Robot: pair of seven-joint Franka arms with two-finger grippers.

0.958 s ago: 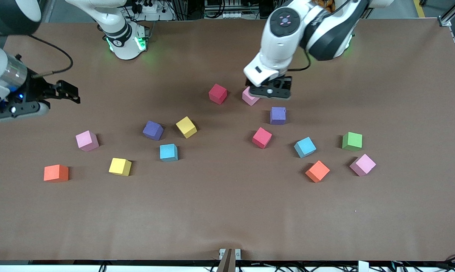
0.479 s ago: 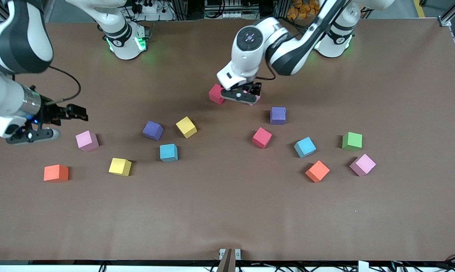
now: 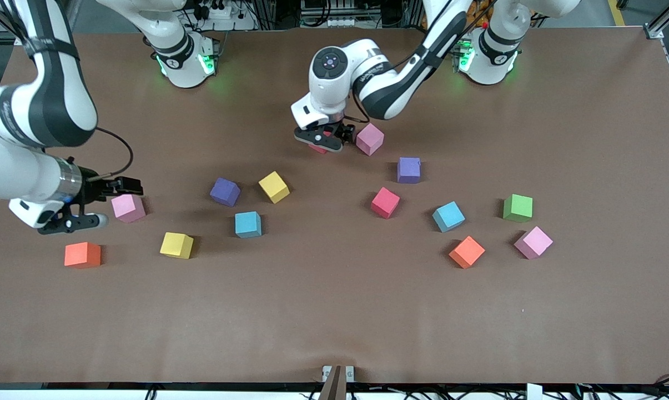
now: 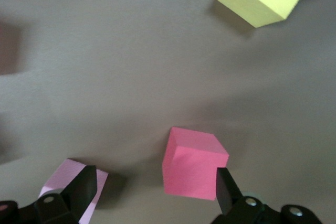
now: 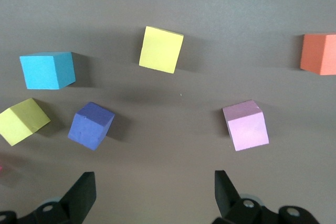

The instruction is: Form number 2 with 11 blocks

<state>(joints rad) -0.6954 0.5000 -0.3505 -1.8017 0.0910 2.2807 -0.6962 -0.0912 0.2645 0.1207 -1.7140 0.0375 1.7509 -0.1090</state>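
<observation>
Fourteen scattered cubes are lying loose; no digit yet. We are swinging our left gripper [image 3: 324,137] from the pink cube [image 3: 370,139] onto the red cube [image 3: 318,148], jaws wide, empty. Our right gripper [image 3: 102,203], wide, empty, is nearing another pink cube [image 3: 127,206].

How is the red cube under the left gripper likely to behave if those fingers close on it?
The red cube has flat faces and sits flat on the table, so it should slide rather than roll. Its matte surface probably grips well. It sits turned and off-centre between the open fingers of the left gripper, so it may twist as they close.
</observation>
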